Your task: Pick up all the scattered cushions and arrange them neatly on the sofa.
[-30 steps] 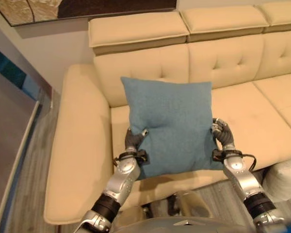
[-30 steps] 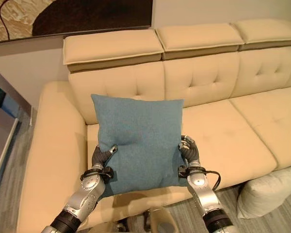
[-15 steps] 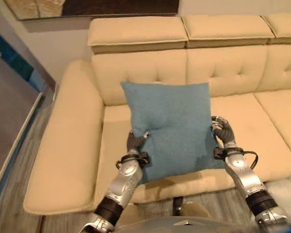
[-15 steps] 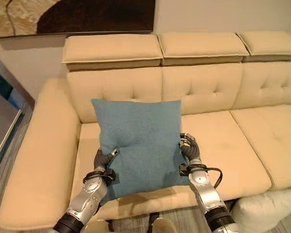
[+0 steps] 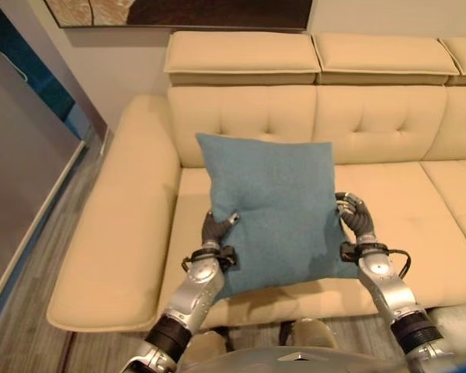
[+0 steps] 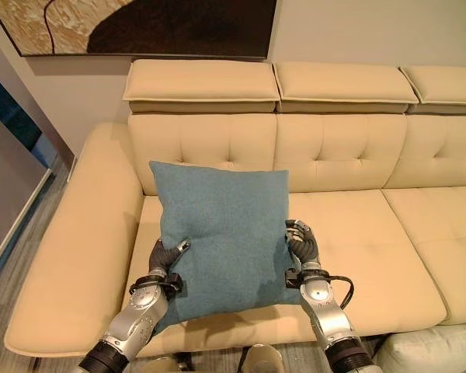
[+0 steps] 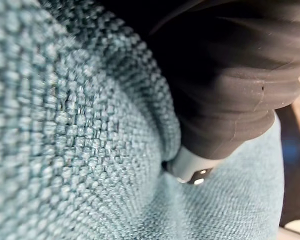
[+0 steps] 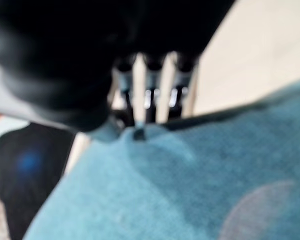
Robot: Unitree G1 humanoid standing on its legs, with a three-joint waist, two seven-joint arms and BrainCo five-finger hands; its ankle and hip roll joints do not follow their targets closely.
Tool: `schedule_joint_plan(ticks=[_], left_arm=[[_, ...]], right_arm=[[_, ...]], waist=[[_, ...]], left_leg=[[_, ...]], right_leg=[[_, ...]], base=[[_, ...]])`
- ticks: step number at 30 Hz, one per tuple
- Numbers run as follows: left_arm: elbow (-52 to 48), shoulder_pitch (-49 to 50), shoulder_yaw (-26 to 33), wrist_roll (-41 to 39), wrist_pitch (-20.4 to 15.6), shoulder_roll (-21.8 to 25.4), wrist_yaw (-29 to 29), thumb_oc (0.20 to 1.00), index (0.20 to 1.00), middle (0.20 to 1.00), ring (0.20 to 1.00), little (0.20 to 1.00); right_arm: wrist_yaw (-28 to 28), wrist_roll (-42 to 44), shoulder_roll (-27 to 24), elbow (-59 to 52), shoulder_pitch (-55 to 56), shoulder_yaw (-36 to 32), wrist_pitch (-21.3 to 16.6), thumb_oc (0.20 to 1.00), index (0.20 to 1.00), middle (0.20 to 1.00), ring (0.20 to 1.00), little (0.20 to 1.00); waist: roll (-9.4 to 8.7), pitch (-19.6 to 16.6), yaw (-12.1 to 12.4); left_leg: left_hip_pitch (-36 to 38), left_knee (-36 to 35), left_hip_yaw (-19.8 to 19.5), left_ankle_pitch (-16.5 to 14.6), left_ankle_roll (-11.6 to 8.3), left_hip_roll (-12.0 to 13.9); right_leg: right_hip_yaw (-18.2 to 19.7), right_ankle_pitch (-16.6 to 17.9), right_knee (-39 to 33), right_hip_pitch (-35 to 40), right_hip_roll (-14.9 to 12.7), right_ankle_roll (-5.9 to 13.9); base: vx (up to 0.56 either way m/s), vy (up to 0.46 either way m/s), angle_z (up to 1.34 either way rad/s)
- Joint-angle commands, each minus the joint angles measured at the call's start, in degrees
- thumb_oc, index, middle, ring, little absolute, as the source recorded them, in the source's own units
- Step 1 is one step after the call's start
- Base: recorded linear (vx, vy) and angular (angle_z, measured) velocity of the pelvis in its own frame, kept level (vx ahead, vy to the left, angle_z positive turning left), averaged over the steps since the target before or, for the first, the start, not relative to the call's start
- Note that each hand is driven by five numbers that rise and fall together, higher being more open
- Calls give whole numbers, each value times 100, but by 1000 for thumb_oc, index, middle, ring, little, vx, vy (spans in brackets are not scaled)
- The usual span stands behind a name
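A square blue cushion (image 5: 273, 206) stands upright, held up over the left seat of the cream sofa (image 5: 388, 186). My left hand (image 5: 215, 229) grips its lower left edge, thumb pressed into the front and fingers behind. At the cushion's right edge my right hand (image 5: 355, 220) is curled round the fabric. The same cushion (image 6: 221, 233) shows between the left hand (image 6: 162, 256) and right hand (image 6: 302, 242) in the right eye view. Blue weave (image 7: 75, 150) presses against the left hand's cover, and the cushion's edge (image 8: 190, 185) lies under the right fingers (image 8: 149, 95).
The sofa's wide left armrest (image 5: 116, 225) lies left of the cushion, its tufted backrest (image 5: 334, 120) behind. A pale cushion (image 6: 431, 353) rests on the floor at the lower right. A framed picture (image 6: 140, 27) hangs on the wall. Grey floor (image 5: 31, 311) runs along the left.
The camera has shifted, so the sofa sits further right and lower in view. Both hands still hold the blue cushion upright in the same grip.
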Motion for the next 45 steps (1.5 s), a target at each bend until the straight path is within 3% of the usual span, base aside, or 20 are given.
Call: schedule_joint_plan(ticks=[1,2,5,13,20,21,22,23,27,33,36,45], left_arm=[[-618,-596,-80,299,-475,-158,-177,200,200,200,200,200],[-624,-591,-11,280,-499,-147,-181,200,200,200,200,200],[-628,-543,68,411,-488,-117,-189,200,200,200,200,200],[-671,-606,197,629,-410,-6,-348,200,200,200,200,200],[-492,-1022,279,689,-442,-9,-195,200,200,200,200,200],[-449,-1027,312,684,-441,-3,-198,200,200,200,200,200],[-402,-997,349,714,-419,27,-225,200,200,200,200,200],[-402,-995,348,714,-418,25,-226,200,200,200,200,200],[-160,-735,592,1068,-310,360,-501,200,200,200,200,200],[551,-569,917,1489,-232,801,-739,200,200,200,200,200],[1036,-705,931,1556,-227,952,-812,200,200,200,200,200],[1585,-1318,831,1227,-377,991,-777,200,200,200,200,200]], right_arm=[[62,-181,297,-465,-552,104,-450,200,200,200,200,200],[49,-247,252,-464,-601,91,-442,200,200,200,200,200],[65,-333,210,-558,-549,71,-444,200,200,200,200,200],[108,-431,13,-785,-447,-168,-452,200,200,200,200,200],[58,-503,-180,-707,-907,-44,-431,200,200,200,200,200],[61,-522,-235,-657,-916,-46,-405,460,460,460,460,460],[73,-630,-381,-521,-876,-94,-300,871,871,871,871,871],[73,-630,-383,-522,-874,-94,-299,1000,1000,1000,1000,1000],[80,-548,-854,215,-818,-503,-86,1000,1000,1000,1000,1000],[431,160,-932,849,-1105,-631,-54,1000,1000,1000,1000,1000],[822,849,-884,1406,-1482,-330,-49,1000,1000,1000,1000,1000],[1276,1067,-1032,2389,-2822,496,103,1000,1000,1000,1000,1000]], waist=[[-38,-66,119],[-55,-30,66],[-94,20,49],[21,-50,21],[174,178,-3],[178,178,-3],[189,178,-1],[191,175,-3],[304,384,33],[432,680,124],[454,843,191],[471,1167,398]], left_leg=[[138,83,-146,-158,-404,159],[242,-28,-231,-142,-451,124],[322,25,-325,-176,-495,145],[306,-206,-512,-17,-628,233],[24,-287,-590,165,-710,308],[-12,-304,-596,176,-716,317],[-51,-323,-620,197,-728,328],[-55,-323,-622,197,-729,328],[-175,-332,-623,215,-745,290],[-582,-289,-574,285,-736,243],[-877,-227,-577,341,-741,224],[-1564,-35,-722,479,-775,198]], right_leg=[[61,791,-1056,485,198,304],[333,939,-1589,301,280,306],[524,1077,-1817,357,267,355],[181,991,-2090,603,369,237],[72,1038,-2262,403,460,174],[63,1051,-2289,378,466,174],[54,1055,-2322,369,474,176],[52,1056,-2324,368,475,176],[56,1071,-2245,191,410,177],[184,1191,-2008,-406,307,174],[269,1232,-1889,-739,270,162],[215,1328,-1723,-1352,201,116]], base=[[113,-25,-21],[81,-54,-12],[91,-65,37],[38,-76,23],[-52,-30,11],[-19,-34,6],[0,-22,6],[20,-17,7],[-49,21,2],[-109,37,-4],[-88,8,-6],[-55,-34,5]])
